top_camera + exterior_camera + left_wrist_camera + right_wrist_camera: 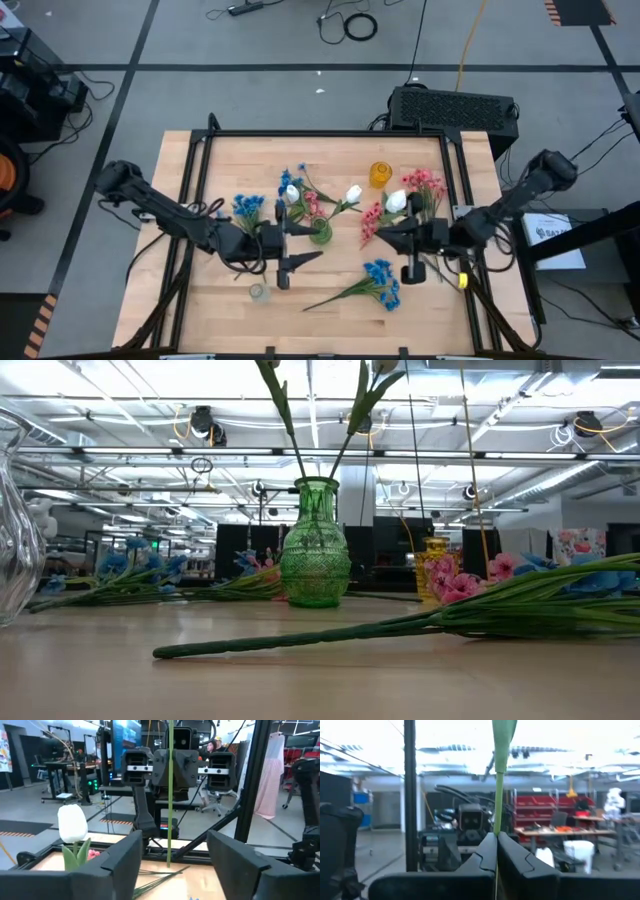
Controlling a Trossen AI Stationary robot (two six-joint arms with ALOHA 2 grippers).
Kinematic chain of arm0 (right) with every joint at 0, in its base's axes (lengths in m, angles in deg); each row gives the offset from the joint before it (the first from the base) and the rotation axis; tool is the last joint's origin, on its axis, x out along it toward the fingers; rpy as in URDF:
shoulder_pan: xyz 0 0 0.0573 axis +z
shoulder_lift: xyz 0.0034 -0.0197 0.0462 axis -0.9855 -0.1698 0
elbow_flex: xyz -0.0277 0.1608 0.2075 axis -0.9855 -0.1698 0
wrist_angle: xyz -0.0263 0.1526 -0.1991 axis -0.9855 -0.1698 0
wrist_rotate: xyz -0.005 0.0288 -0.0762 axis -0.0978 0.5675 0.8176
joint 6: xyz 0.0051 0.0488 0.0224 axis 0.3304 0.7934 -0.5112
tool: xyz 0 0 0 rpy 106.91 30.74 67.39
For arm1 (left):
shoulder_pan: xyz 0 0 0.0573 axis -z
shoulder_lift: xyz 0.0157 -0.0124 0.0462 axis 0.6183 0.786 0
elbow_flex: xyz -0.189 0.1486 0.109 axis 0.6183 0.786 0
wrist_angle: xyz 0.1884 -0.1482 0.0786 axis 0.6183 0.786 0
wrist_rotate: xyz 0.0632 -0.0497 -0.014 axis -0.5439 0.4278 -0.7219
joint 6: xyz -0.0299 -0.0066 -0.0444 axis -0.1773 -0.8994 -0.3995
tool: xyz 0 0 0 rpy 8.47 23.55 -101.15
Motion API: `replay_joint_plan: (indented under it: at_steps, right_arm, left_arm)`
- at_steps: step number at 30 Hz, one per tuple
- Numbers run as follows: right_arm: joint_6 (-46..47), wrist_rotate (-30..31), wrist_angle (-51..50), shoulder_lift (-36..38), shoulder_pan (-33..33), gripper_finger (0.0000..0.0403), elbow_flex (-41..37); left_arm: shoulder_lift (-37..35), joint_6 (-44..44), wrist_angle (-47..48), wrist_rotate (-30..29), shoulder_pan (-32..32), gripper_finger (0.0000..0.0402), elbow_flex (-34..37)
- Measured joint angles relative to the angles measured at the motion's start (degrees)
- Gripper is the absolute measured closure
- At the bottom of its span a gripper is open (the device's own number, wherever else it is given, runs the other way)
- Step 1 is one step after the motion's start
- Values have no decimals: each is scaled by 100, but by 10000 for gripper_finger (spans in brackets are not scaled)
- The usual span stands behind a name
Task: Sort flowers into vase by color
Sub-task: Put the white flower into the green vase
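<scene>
High view: the green vase (321, 232) is seen at mid-table with two white buds (353, 193) already leaning out of it, so white appears to be the colour assigned there. The left gripper (290, 240) is held just beside that vase; in the left wrist view its fingers (117, 862) are spread wide with a thin green stem (170, 795) standing between them, which suggests a bud about to be taken from the right gripper. The stem (498, 795) is pinched upright by the fully closed right gripper (392, 236), its white bud (396, 201) carried at table right, presumably for the same vase. Blue sprays (380, 280) and pink sprays (425, 183) are left lying on the table, and a yellow vase (379, 174) stands behind.
</scene>
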Motion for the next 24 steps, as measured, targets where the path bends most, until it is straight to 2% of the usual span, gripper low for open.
replay_joint_plan:
  at_steps: [5, 8, 15, 20, 24]
  right_arm:
    - [305, -830, 536, -554, -503, 402, -2]
    - [465, -1267, 881, -878, -722, 403, -2]
    - [739, -1701, 1348, -1354, -970, 403, 67]
    - [734, -1724, 1350, -1466, -1002, 403, 138]
    - [586, -1724, 1360, -1466, -1002, 403, 142]
  left_arm:
    - [241, 4, -104, -1, -55, 109, 0]
    - [332, 2, -214, 5, -122, 91, 0]
    - [611, -190, -430, 554, -320, 89, 0]
    - [750, -305, -445, 804, -465, 90, -2]
    - [761, -408, -459, 1054, -498, 111, -2]
